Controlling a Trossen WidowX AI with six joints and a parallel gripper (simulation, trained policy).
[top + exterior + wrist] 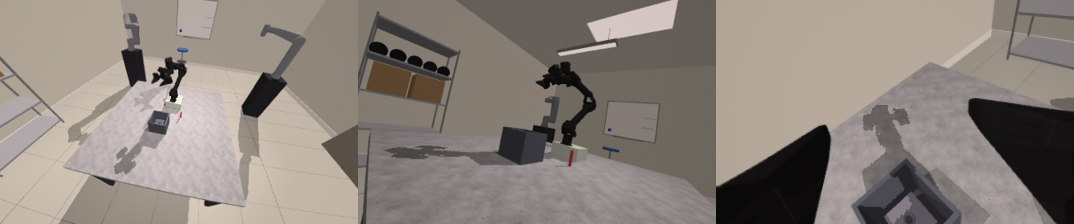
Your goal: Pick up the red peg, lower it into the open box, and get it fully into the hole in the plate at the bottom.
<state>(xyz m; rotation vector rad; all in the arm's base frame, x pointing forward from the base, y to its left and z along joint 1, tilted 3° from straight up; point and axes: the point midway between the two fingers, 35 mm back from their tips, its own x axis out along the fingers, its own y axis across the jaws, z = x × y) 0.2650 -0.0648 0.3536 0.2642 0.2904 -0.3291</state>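
Observation:
The red peg (180,114) (570,158) stands upright on the table, beside the open box and in front of the arm's base. It is not in the wrist view. The dark grey box (158,127) (518,146) (883,192) is open at the top. A lighter plate (919,205) lies at its bottom, with a round hole partly cut off by the lower edge of the wrist view. My gripper (157,82) (539,80) (900,118) is wide open and empty, high above the table and well away from the peg.
The arm stands on a pale block (174,106) (562,151) on the grey table (192,160) (458,192) (951,130). Two grey arms on black pedestals (135,68) (261,96) stand beyond the table. A shelf rack (418,36) (1043,47) stands by the wall.

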